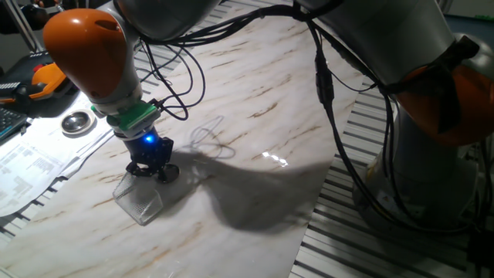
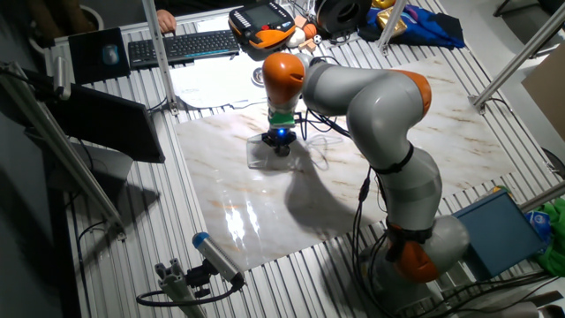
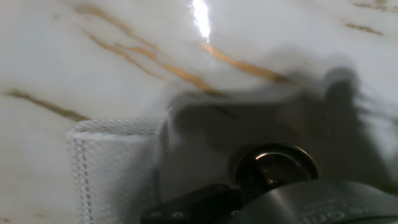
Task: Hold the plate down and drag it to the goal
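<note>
The plate [image 1: 167, 174] is a small round metal disc lying flat on the marble table, just right of the goal [image 1: 139, 202], a small see-through wire-mesh box. My gripper [image 1: 150, 165] points straight down with its fingers together, right beside the plate and above the goal's far edge. In the hand view the plate [image 3: 273, 163] lies to the right of the goal [image 3: 112, 171], and its near part is hidden under my dark fingers [image 3: 199, 204]. From the other side my gripper [image 2: 281, 147] hangs over the goal [image 2: 262, 157]. Whether the fingertips press on the plate does not show.
A larger round silver dish [image 1: 77, 122] lies at the left edge of the marble slab [image 1: 255, 93]. A keyboard [image 2: 181, 44] and an orange pendant [image 2: 265, 25] lie beyond the slab. Loose cables [image 1: 177, 85] hang from the arm. A device is mounted on a post near the front edge.
</note>
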